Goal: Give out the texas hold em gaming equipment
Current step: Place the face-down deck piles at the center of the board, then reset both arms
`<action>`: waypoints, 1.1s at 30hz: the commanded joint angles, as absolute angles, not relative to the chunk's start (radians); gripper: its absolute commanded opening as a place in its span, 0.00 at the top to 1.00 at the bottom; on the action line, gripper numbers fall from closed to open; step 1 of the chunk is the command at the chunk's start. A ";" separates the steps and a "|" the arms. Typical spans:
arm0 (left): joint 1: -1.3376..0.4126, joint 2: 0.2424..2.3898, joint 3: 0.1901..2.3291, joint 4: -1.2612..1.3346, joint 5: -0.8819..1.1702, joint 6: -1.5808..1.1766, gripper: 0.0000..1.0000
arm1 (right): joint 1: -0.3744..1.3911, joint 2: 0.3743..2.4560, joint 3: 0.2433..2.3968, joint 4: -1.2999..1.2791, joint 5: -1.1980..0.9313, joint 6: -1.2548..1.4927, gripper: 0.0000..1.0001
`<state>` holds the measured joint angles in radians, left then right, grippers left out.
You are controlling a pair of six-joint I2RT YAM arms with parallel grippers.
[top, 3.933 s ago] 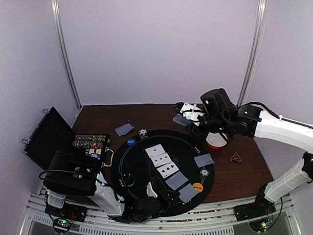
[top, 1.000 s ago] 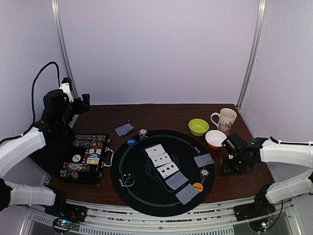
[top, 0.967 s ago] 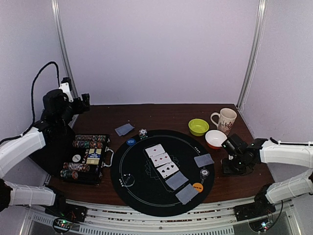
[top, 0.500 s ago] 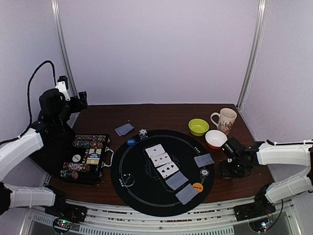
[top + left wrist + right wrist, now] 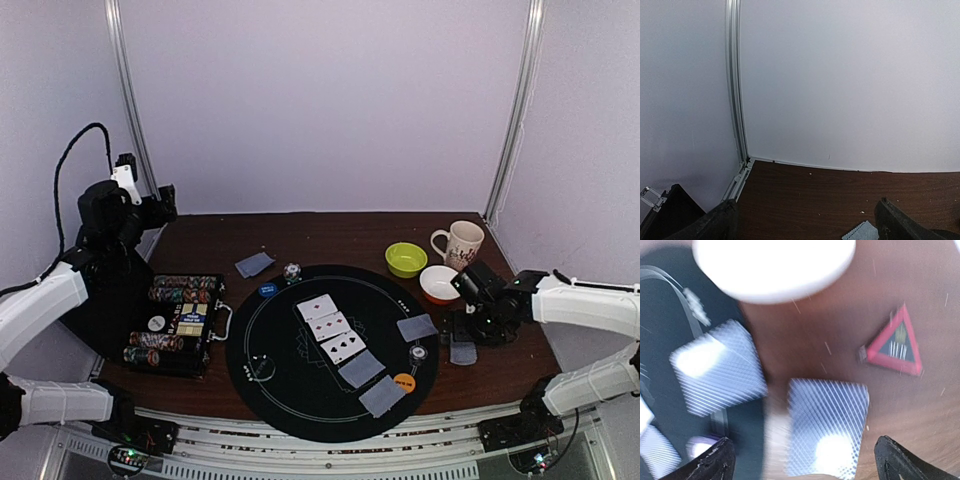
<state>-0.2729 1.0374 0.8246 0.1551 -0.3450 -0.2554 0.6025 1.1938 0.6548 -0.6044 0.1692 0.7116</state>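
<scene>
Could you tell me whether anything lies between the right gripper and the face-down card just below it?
Nothing visible does: the open right gripper hangs over the card; the red triangle lies apart beside it.

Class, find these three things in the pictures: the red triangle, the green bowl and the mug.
red triangle (image 5: pixel 895 344), right wrist view, on its dark centre.
green bowl (image 5: pixel 405 268), top view, on its near outer wall.
mug (image 5: pixel 466 245), top view, on its patterned side.
</scene>
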 commanded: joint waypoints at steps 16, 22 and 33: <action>-0.053 1.158 0.599 0.535 -0.348 -0.187 0.02 | 0.150 1.080 0.768 0.352 0.098 0.156 0.00; -0.049 1.209 0.347 0.977 -0.395 -0.101 0.02 | -0.004 1.128 0.443 0.731 0.062 0.188 0.00; -0.048 1.294 0.249 1.168 -0.175 -0.001 0.02 | -0.008 1.407 0.256 1.140 0.021 0.137 0.00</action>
